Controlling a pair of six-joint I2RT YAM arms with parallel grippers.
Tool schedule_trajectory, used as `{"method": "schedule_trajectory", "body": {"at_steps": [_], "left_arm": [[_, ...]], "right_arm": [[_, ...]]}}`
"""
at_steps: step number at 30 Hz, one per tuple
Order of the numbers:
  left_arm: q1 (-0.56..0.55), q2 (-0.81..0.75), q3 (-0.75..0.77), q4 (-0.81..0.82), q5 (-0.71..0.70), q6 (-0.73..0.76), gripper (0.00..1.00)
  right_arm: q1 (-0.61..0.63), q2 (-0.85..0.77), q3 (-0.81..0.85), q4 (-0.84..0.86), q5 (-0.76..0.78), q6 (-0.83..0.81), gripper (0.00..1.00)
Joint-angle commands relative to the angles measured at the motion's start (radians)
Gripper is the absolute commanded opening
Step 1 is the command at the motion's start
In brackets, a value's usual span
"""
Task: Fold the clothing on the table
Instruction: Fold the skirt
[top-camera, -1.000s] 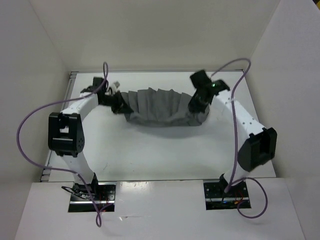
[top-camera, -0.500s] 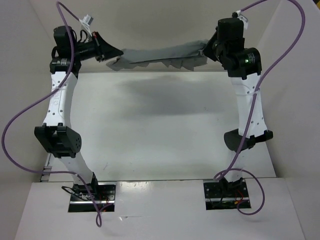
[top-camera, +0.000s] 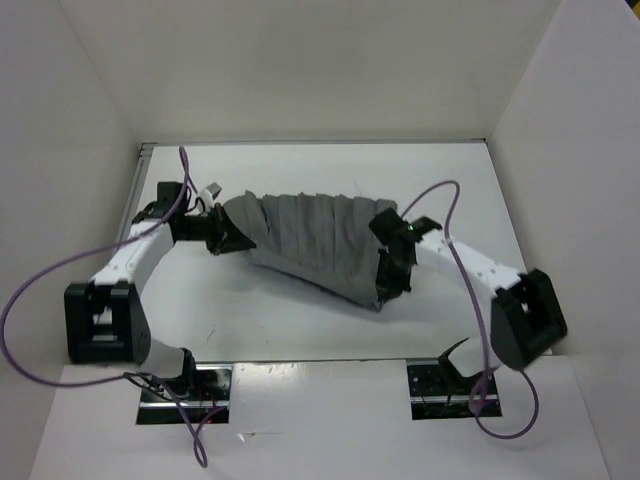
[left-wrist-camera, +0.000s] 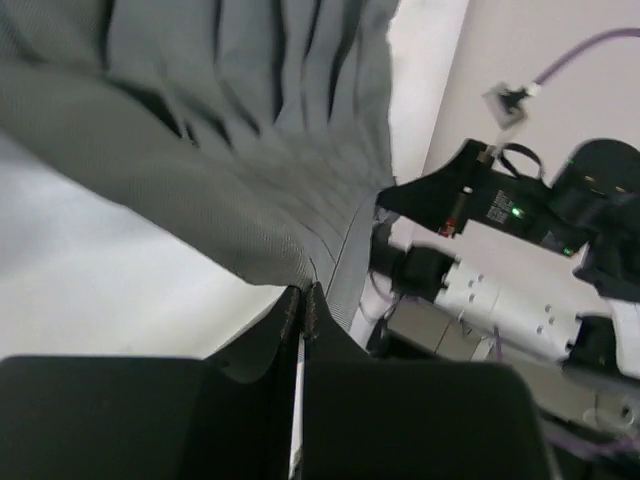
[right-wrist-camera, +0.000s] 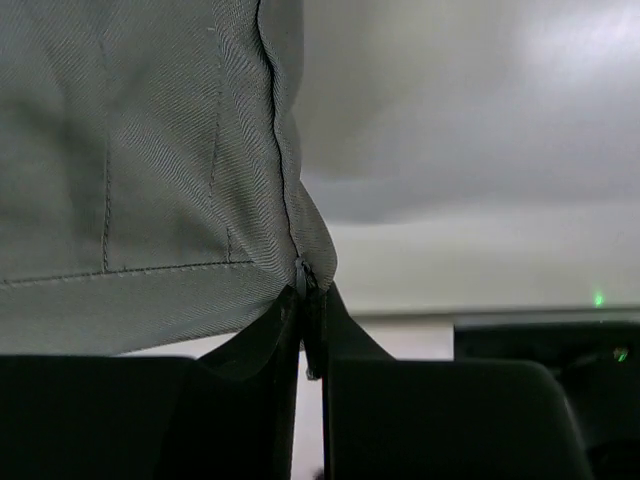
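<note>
The clothing (top-camera: 310, 240), a dark grey pleated garment, hangs stretched between my two grippers over the white table (top-camera: 300, 320). My left gripper (top-camera: 228, 235) is shut on its left corner. In the left wrist view the cloth (left-wrist-camera: 230, 150) fans out from the pinched tips of that gripper (left-wrist-camera: 303, 292). My right gripper (top-camera: 385, 285) is shut on the garment's lower right corner. The right wrist view shows the hem and seam (right-wrist-camera: 150, 150) clamped at the right gripper's tips (right-wrist-camera: 308, 290). The right side hangs nearer the front than the left.
White upright walls (top-camera: 80, 150) close in the table on the left, back and right. The arm bases (top-camera: 185, 385) sit at the near edge, with purple cables (top-camera: 40, 280) looping beside each arm.
Both arms have come down from a high, far reach at the back wall to lower over the table, bringing the stretched garment forward; the right end has swung nearer the front.
</note>
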Motion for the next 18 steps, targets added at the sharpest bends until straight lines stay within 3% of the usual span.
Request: {"method": "schedule_trajectory", "body": {"at_steps": [1,4,8,12,18], "left_arm": [[0.007,-0.240,-0.131,-0.094,-0.020,0.098,0.00],[0.007,-0.320,-0.218,-0.232,-0.032,0.166,0.00],[-0.002,-0.369,-0.256,-0.385,-0.120,0.215,0.00],[-0.002,-0.357,-0.204,-0.386,-0.148,0.206,0.00],[0.035,-0.348,-0.114,-0.332,-0.167,0.125,0.00]], "right_arm": [[0.057,-0.248,-0.169,0.011,-0.121,0.126,0.00],[0.103,-0.366,-0.295,-0.021,-0.175,0.223,0.00],[0.103,-0.483,-0.271,-0.092,-0.190,0.260,0.00],[0.059,-0.468,-0.118,-0.135,-0.092,0.250,0.00],[-0.016,-0.373,0.028,-0.060,-0.083,0.165,0.00]]}}
